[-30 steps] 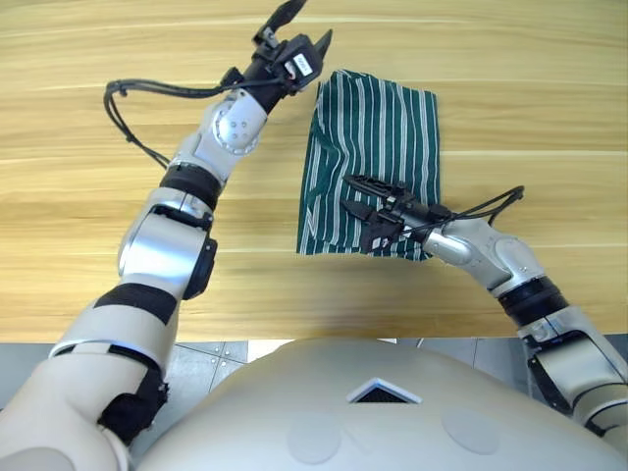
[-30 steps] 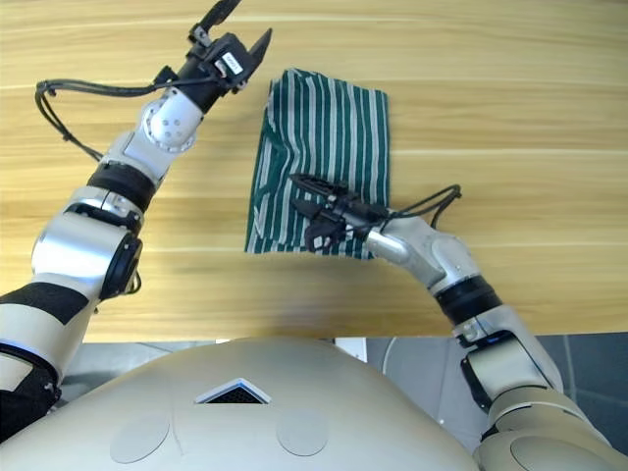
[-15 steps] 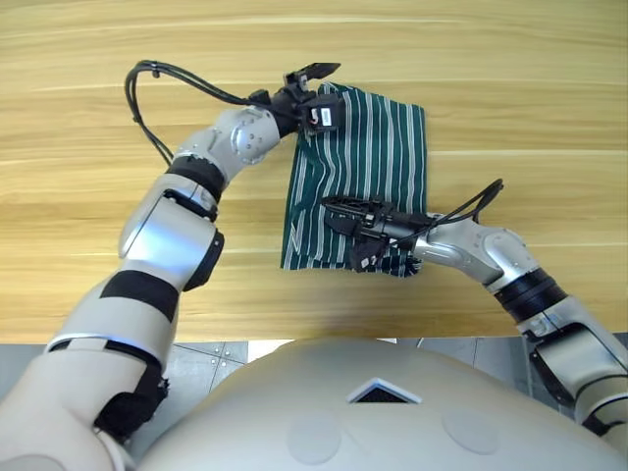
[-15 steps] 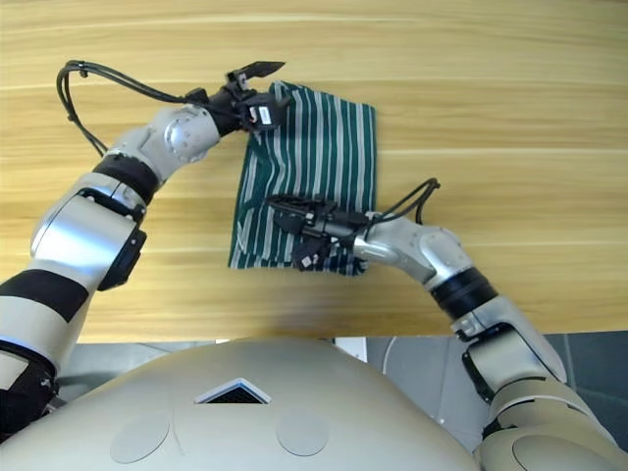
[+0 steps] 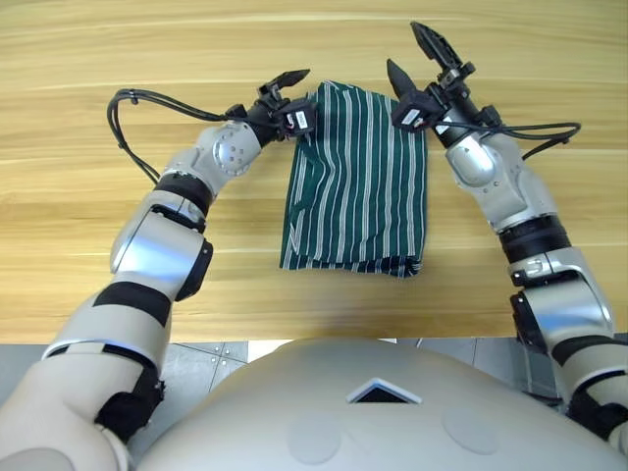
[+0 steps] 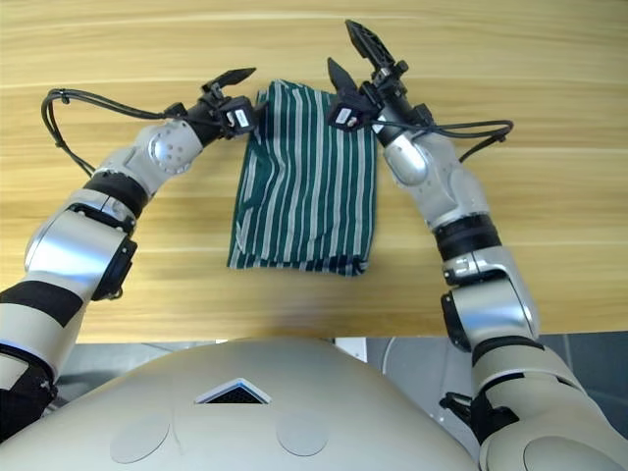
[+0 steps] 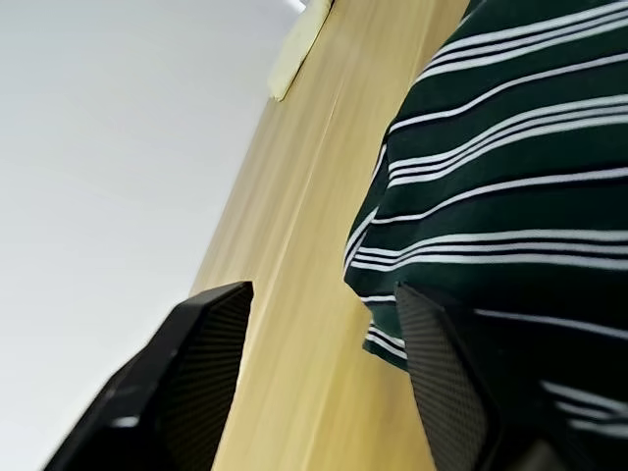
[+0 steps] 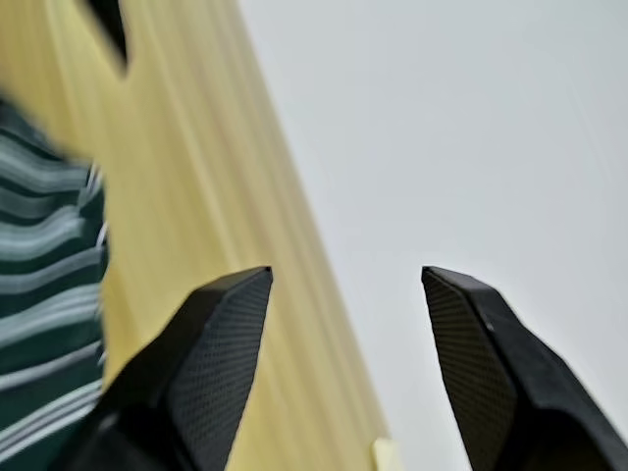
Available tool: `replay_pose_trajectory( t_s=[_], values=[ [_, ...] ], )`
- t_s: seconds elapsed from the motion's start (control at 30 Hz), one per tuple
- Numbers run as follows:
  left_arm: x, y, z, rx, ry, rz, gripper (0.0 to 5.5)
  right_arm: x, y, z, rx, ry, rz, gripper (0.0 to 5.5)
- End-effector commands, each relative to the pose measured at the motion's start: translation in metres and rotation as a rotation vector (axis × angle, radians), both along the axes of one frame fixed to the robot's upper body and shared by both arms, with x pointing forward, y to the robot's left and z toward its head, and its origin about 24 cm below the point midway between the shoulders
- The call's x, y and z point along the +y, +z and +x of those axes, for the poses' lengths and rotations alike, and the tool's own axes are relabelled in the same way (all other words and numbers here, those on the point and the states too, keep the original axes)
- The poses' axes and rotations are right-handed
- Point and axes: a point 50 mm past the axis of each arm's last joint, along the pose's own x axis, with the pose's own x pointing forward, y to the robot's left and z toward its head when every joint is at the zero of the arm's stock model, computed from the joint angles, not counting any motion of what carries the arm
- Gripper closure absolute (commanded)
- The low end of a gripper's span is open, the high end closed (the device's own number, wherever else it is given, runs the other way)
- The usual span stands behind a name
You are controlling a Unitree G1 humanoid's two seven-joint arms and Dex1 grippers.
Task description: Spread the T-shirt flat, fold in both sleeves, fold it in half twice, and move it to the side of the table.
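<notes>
folded striped t-shirt (image 5: pixel 358 177) lying flat mid table (image 5: pixel 118 39). left gripper (image 5: pixel 294 96) at its far left corner, jaws apart, nothing pinched. right gripper (image 5: pixel 404 49) by the far right corner, jaws spread wide, empty.

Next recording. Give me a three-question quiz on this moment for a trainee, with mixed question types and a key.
1. True or false: the right gripper is shut on the T-shirt.
2. Multiple choice: how does the T-shirt lie on the table? A) as a folded rectangle; B) spread flat with both sleeves out; C) hanging over the table's edge.
3. Fill in: the left gripper and the right gripper are both at the T-shirt's ___ end, counted from the robot (near or far).

Key: 1 false, its fingers are spread apart in the air; 2 A; 3 far.
</notes>
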Motion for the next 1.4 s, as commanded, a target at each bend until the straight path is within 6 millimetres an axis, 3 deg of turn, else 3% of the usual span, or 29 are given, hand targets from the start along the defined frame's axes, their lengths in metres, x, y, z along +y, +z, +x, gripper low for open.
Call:
replay_pose_trajectory(
  t_s=[0.03,0.3,0.43,0.57,0.8,1.0,1.4],
  values=[
    [0.011,0.010,0.007,-0.059,0.099,-0.084,2.81,-0.005,-0.006,0.017,0.015,-0.079,-0.022,2.68],
    [0.026,0.019,0.007,-0.137,0.182,-0.184,2.81,-0.023,-0.038,0.016,0.137,-0.180,-0.088,2.68],
    [0.002,0.012,-0.005,-0.120,0.020,-0.161,2.81,-0.020,-0.044,0.013,0.150,-0.171,-0.095,2.68],
    [-0.009,0.002,-0.014,-0.087,-0.052,-0.129,2.81,-0.018,-0.032,0.015,0.070,-0.153,-0.051,2.68],
    [-0.017,-0.006,-0.017,-0.052,-0.065,-0.111,2.81,-0.011,0.010,0.007,-0.152,-0.108,0.096,2.68],
    [-0.022,-0.009,-0.018,-0.042,-0.068,-0.096,2.81,-0.009,-0.013,-0.013,-0.025,-0.071,0.034,2.68],
    [-0.018,-0.021,-0.021,0.013,-0.028,-0.065,2.81,-0.018,-0.054,-0.008,0.232,-0.135,-0.024,2.68]
  ],
)
